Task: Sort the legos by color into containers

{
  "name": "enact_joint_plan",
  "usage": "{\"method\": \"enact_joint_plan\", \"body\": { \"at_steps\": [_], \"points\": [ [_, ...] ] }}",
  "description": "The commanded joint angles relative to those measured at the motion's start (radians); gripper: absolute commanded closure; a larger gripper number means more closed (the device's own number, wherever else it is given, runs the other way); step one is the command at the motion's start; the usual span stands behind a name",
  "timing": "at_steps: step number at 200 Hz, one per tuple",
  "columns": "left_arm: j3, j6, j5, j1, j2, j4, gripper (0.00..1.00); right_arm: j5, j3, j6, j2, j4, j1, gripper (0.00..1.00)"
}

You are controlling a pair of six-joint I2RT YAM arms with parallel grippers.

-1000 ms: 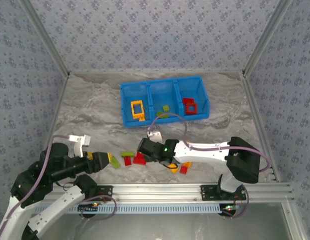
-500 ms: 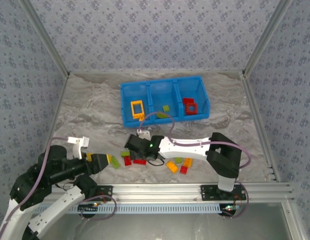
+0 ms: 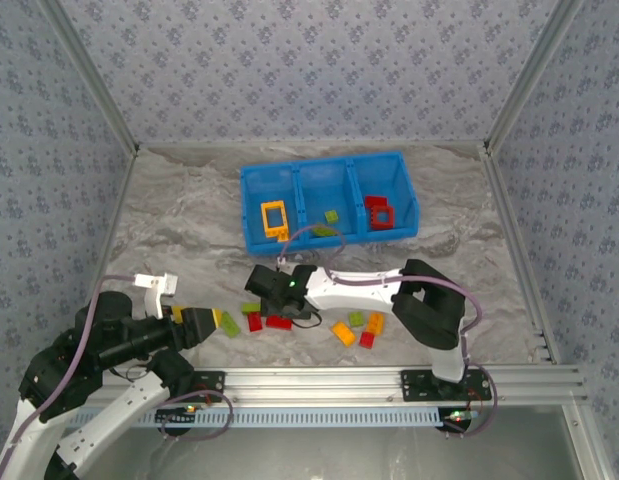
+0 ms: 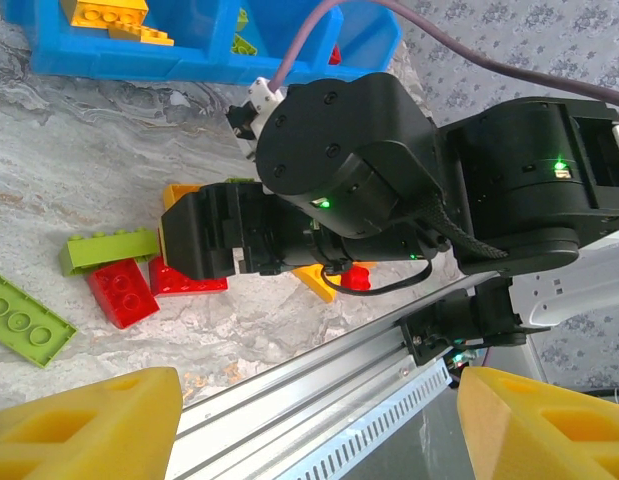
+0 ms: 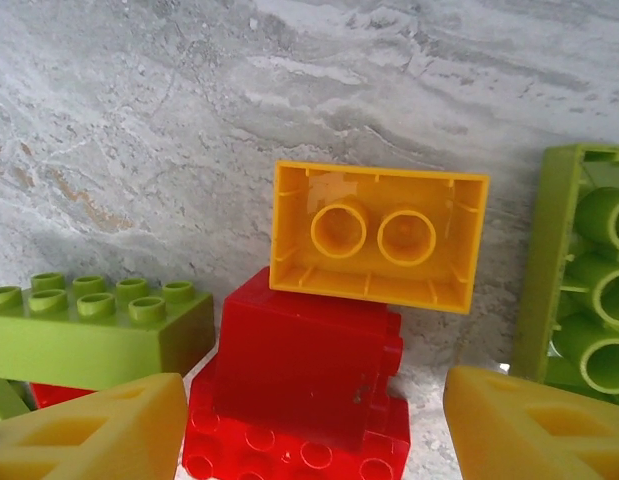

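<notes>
- Legos [image 3: 279,320] lay loose on the table [image 3: 169,230] close to the arms. A few were already in the blue bin [image 3: 324,172]: orange on the left, green in the middle, red on the right.
- The right gripper [image 5: 311,405] hung low over the pile with its fingers spread, gripping nothing; a red brick [image 5: 304,350] sat in the gap.
- An upturned orange brick [image 5: 377,235] touched the red one's far edge, and a green brick [image 5: 94,320] lay just beside it on the left.
- The pick probably called for a straight descent, closing on the red brick's side faces alone so that the neighbours were not dragged along.
- The red brick seemed to rest on another red piece, so a crooked squeeze could have tipped it. Lifting it clear of the pile before heading for the right compartment looked wise.
- The left gripper [image 4: 319,390] hovered spread and empty on the pile's other side.
</notes>
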Motion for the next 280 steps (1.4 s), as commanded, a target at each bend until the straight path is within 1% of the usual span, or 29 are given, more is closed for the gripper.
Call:
{"method": "enact_joint_plan", "body": {
  "at_steps": [1, 29, 62, 87, 100, 116, 139, 162, 187, 208, 217, 225, 233, 239, 252, 268, 280],
  "points": [
    [0.009, 0.006, 0.004, -0.002, -0.006, 0.017, 0.27, -0.002, 0.022, 0.036, 0.034, -0.023, -0.008, 0.29],
    [0.01, 0.01, 0.004, -0.001, -0.01, 0.011, 0.27, -0.005, 0.027, 0.038, 0.05, -0.019, -0.017, 0.3],
    [0.008, 0.014, -0.004, -0.001, -0.01, 0.003, 0.27, 0.0, 0.034, 0.029, 0.069, -0.019, -0.021, 0.36],
    [0.007, 0.015, -0.004, -0.001, -0.01, 0.003, 0.27, 0.015, 0.042, 0.017, 0.079, -0.019, -0.022, 0.47],
    [0.007, 0.016, -0.004, -0.001, -0.01, 0.003, 0.27, 0.027, 0.047, 0.007, 0.075, -0.018, -0.019, 0.55],
    [0.006, 0.015, -0.006, -0.001, -0.009, 0.002, 0.27, 0.05, 0.053, -0.006, 0.063, -0.023, -0.009, 0.61],
    [0.003, 0.013, -0.007, -0.002, -0.007, 0.01, 0.27, 0.096, 0.056, -0.021, 0.019, -0.058, 0.01, 0.65],
    [-0.006, 0.004, -0.002, -0.002, 0.012, 0.039, 0.27, 0.174, 0.053, -0.043, -0.053, -0.115, 0.021, 0.67],
    [-0.045, -0.021, 0.035, -0.001, 0.061, 0.141, 0.27, 0.278, -0.003, -0.083, -0.203, -0.166, -0.005, 0.68],
    [-0.093, -0.051, 0.065, -0.003, 0.151, 0.279, 0.28, 0.345, -0.079, -0.165, -0.367, -0.198, -0.092, 0.68],
    [-0.109, -0.063, 0.067, -0.008, 0.207, 0.343, 0.28, 0.347, -0.116, -0.213, -0.438, -0.204, -0.158, 0.68],
    [-0.116, -0.066, 0.052, -0.026, 0.265, 0.391, 0.28, 0.321, -0.146, -0.275, -0.496, -0.199, -0.241, 0.68],
    [-0.111, -0.07, 0.005, -0.062, 0.324, 0.445, 0.28, 0.293, -0.183, -0.331, -0.543, -0.195, -0.325, 0.68],
    [-0.097, -0.068, -0.051, -0.095, 0.373, 0.466, 0.29, 0.264, -0.198, -0.389, -0.577, -0.177, -0.378, 0.68],
    [-0.047, -0.055, -0.153, -0.179, 0.494, 0.505, 0.29, 0.201, -0.21, -0.505, -0.611, -0.14, -0.505, 0.68],
    [0.034, -0.043, -0.287, -0.285, 0.646, 0.531, 0.29, 0.154, -0.187, -0.625, -0.583, -0.127, -0.641, 0.68],
    [0.082, -0.042, -0.349, -0.341, 0.744, 0.569, 0.28, 0.136, -0.148, -0.672, -0.523, -0.129, -0.722, 0.68]
  ]
}}
